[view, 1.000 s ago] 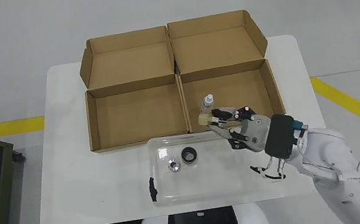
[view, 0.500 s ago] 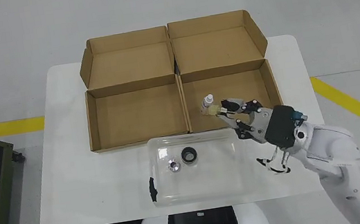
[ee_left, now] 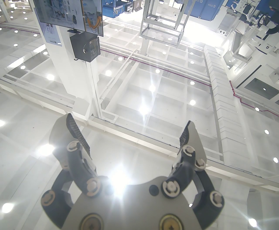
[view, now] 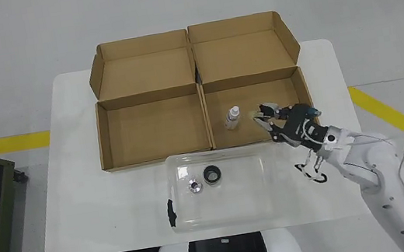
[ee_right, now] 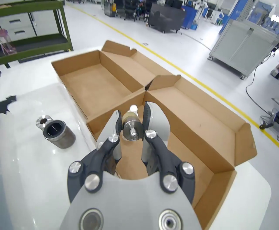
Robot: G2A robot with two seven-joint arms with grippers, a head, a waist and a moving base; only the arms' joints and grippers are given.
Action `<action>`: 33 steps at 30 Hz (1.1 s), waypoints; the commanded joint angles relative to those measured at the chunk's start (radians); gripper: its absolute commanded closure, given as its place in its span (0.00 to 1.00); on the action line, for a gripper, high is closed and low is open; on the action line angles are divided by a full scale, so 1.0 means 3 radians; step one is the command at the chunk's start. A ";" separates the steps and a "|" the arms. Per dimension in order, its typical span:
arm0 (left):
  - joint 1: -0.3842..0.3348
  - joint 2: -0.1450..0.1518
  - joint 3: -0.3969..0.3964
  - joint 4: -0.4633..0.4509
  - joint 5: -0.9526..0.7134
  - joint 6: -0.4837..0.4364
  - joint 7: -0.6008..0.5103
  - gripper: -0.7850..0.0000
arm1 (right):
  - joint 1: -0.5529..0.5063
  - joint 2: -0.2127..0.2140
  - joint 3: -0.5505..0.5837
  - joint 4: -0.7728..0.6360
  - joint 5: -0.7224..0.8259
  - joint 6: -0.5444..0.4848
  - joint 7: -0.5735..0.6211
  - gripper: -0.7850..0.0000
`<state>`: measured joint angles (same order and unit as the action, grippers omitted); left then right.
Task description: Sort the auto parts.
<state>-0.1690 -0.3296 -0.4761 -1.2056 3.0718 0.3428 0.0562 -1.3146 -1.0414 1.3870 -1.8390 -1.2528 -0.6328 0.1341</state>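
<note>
Steel-bodied part [ee_right: 131, 128] held above the right-hand cardboard box [ee_right: 196, 126]: the placing step of the sort.
Right gripper [ee_right: 132, 112] is nearly closed, jaws pinching the part on both sides over the box floor; the next move probably calls for lowering, then release within the walls; right wrist view gives the pinch itself; top view gives the layout, with another small part [view: 232, 114] in that box and two pieces in the clear tray [view: 222, 205]; left gripper [ee_left: 129, 119] gapes wide, empty, facing the ceiling.

From overhead, you look straight down on the white table [view: 71, 145] and its two cardboard boxes [view: 153, 129]. Your right wrist camera faces those same boxes, close and low. Your left wrist camera tilts up at the ceiling [ee_left: 139, 87].
</note>
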 commanded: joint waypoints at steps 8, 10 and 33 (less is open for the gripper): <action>0.0000 0.0000 0.0000 0.0000 0.0000 0.0000 0.0000 0.00 | 0.0425 -0.0013 -0.0237 0.0261 -0.0230 -0.0034 0.0778 1.00; 0.0000 0.0000 0.0000 0.0000 0.0000 0.0000 0.0000 0.00 | 0.0539 -0.0029 -0.0351 0.0343 -0.0239 -0.0045 0.0894 1.00; 0.0000 0.0000 0.0000 0.0000 0.0000 0.0000 0.0000 0.00 | 0.1165 -0.0149 -0.0933 0.1043 -0.0336 0.0037 0.1489 0.76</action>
<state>-0.1690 -0.3296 -0.4761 -1.2056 3.0718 0.3428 0.0562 -0.9678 -1.0851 1.1104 -1.5293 -1.3545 -0.6221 0.5808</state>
